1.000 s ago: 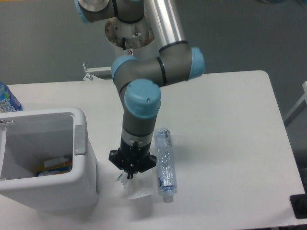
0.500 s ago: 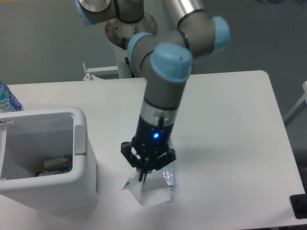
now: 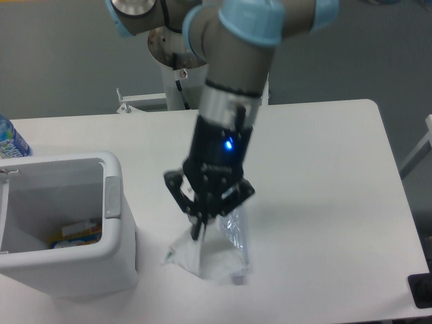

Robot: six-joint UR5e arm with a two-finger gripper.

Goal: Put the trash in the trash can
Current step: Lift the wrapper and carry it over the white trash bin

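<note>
White crumpled wrapper (image 3: 192, 255) hangs at the near table (image 3: 324, 202) edge, pinched at its top. It dangles loosely, so a thin pinch could slip and drop it short of the trash can (image 3: 61, 223) to the left, or it could snag the flattened bottle (image 3: 236, 236) lying just behind it. The gripper (image 3: 200, 228) has its fingers drawn nearly together on the wrapper's upper corner. Farther back, an upright bottle (image 3: 10, 140) stands at the table's left edge.
</note>
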